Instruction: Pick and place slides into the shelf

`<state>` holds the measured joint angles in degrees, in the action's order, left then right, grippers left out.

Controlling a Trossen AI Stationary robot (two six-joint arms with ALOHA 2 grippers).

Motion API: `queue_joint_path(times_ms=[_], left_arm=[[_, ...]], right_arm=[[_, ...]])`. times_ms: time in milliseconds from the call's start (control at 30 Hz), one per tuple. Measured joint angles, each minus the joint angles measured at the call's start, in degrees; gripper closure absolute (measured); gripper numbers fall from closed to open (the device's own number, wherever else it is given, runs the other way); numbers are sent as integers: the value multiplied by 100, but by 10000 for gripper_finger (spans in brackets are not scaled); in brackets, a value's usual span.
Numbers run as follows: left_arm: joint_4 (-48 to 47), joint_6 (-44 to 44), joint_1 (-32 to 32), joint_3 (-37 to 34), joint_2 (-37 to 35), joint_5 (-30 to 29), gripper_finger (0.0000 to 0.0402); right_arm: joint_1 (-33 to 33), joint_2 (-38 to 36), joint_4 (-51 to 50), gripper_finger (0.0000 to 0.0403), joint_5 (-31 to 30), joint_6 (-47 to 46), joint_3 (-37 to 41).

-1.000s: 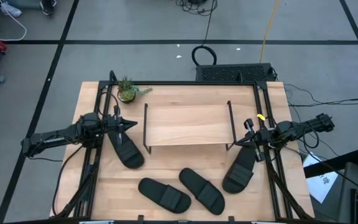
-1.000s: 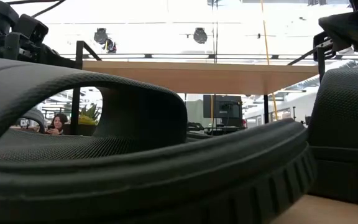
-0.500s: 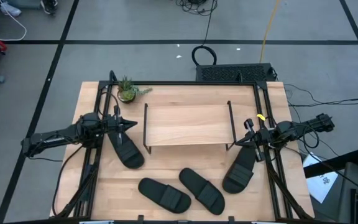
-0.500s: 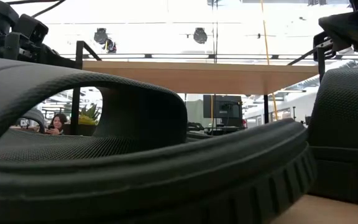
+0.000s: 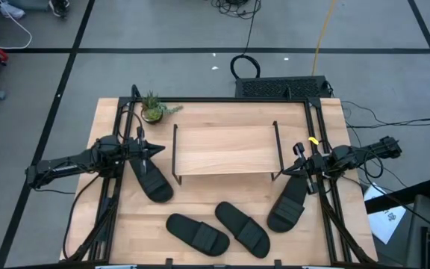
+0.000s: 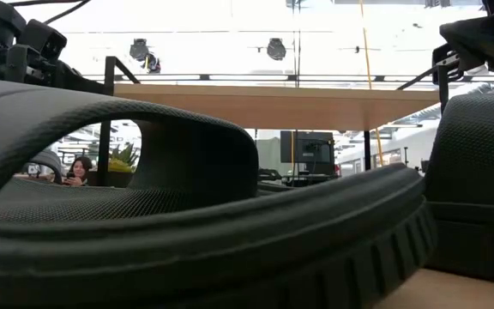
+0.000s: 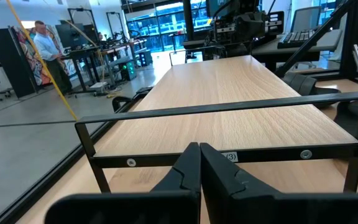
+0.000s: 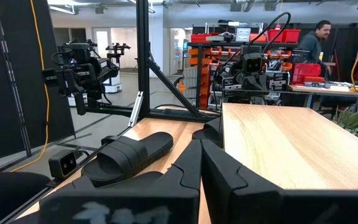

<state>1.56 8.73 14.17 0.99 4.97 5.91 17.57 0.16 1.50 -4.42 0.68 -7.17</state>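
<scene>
Slides (image 5: pixel 216 229): four flat on table, none on shelf (image 5: pixel 225 149) | step: not begun | left gripper (image 5: pixel 158 149) and right gripper (image 5: pixel 292 171) pinched empty beside shelf ends | next: open over nearest slide, grasp strap

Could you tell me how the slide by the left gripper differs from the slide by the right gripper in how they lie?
The left slide lies left of the shelf, its far end angled toward the table's left edge. The right slide lies off the shelf's right front corner, angled the opposite way and nearer the front edge. Both are black and rest flat on the table.
</scene>
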Motion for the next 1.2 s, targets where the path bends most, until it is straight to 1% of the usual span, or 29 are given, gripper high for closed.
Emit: queue_joint_path(times_ms=[667, 700, 833, 900, 1067, 1200], left_arm=[[2, 0, 0, -2, 0, 0, 398], [0, -2, -2, -2, 0, 0, 398], [0, -2, 0, -1, 0, 0, 398], [2, -1, 0, -2, 0, 0, 398], [0, -2, -1, -2, 0, 0, 398], [1, -2, -2, 0, 0, 0, 398]], right_arm=[[-1, 0, 0, 403, 1, 3, 1], [0, 0, 1, 403, -5, 138, 1], [-3, 2, 2, 403, -4, 1388, -1], [-3, 2, 0, 403, -3, 1737, 1], [-1, 2, 2, 403, -3, 1905, 1], [-1, 0, 60, 403, -151, 2111, 1]])
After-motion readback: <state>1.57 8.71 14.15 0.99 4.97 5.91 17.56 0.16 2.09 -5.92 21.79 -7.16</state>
